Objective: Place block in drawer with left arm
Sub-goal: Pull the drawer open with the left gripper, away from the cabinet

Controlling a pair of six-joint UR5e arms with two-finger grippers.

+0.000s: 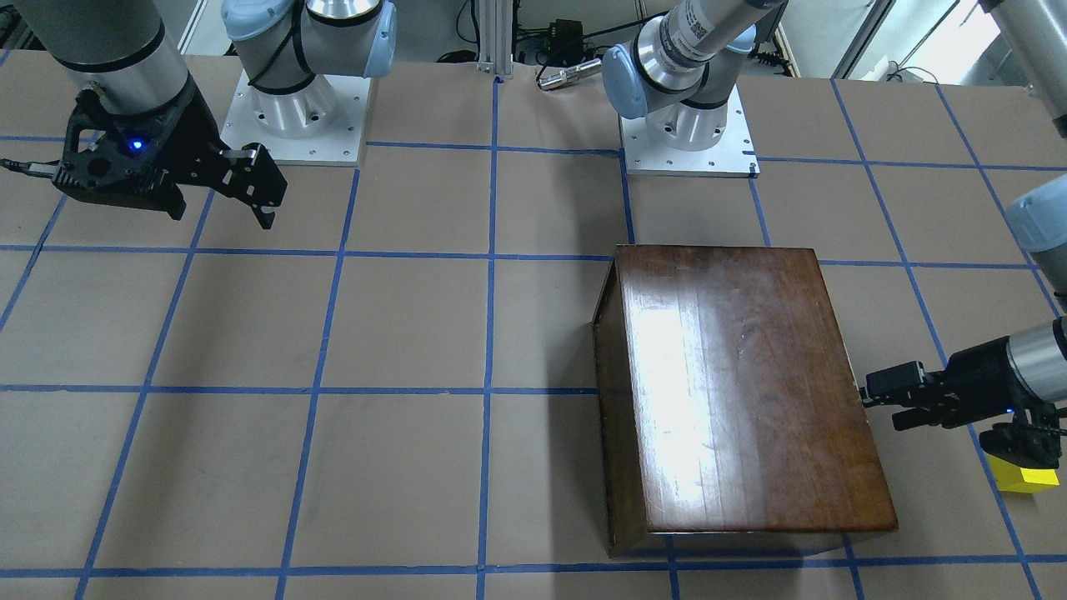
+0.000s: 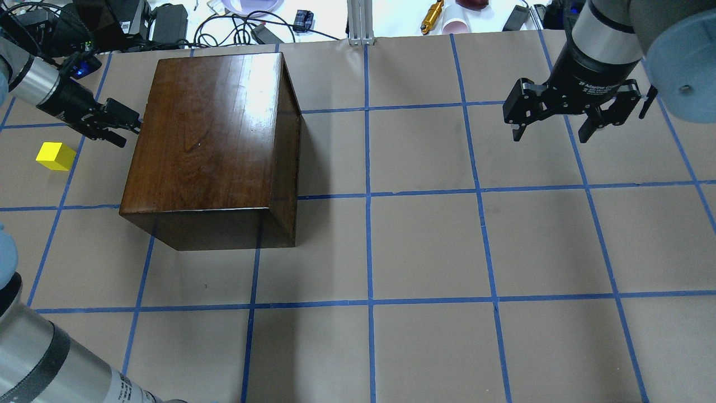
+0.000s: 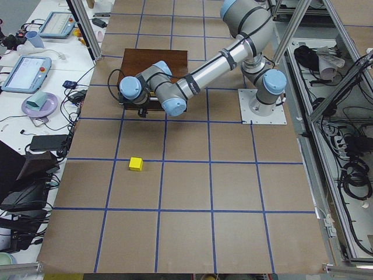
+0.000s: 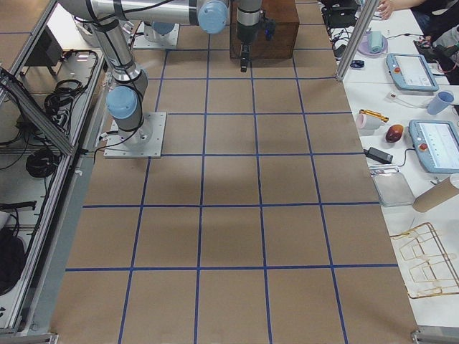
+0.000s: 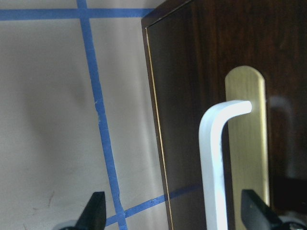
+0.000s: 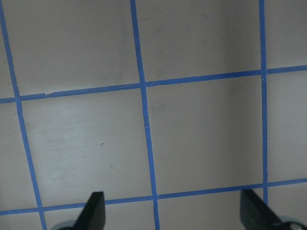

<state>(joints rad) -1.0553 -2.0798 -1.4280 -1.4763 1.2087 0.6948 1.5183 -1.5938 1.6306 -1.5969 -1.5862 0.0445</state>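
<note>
The yellow block [image 2: 55,156] lies on the table, left of the dark-brown wooden box [image 2: 212,140]; it also shows in the front view [image 1: 1025,479] and the left side view [image 3: 136,164]. The drawer is shut. Its dark front [image 5: 192,72] with the metal pull [image 5: 213,158] fills the right half of the left wrist view. My left gripper [image 2: 127,127] is open at the box's drawer side, and the pull lies between its spread fingers [image 5: 96,208] without being gripped. My right gripper [image 2: 551,131] is open and empty, high over bare table at the far right.
Blue tape lines grid the brown table [image 2: 425,240]. Cables and small devices [image 2: 168,17] lie beyond the far edge. The two arm bases [image 1: 296,117] stand at the robot's side. The right wrist view shows only table [image 6: 201,134].
</note>
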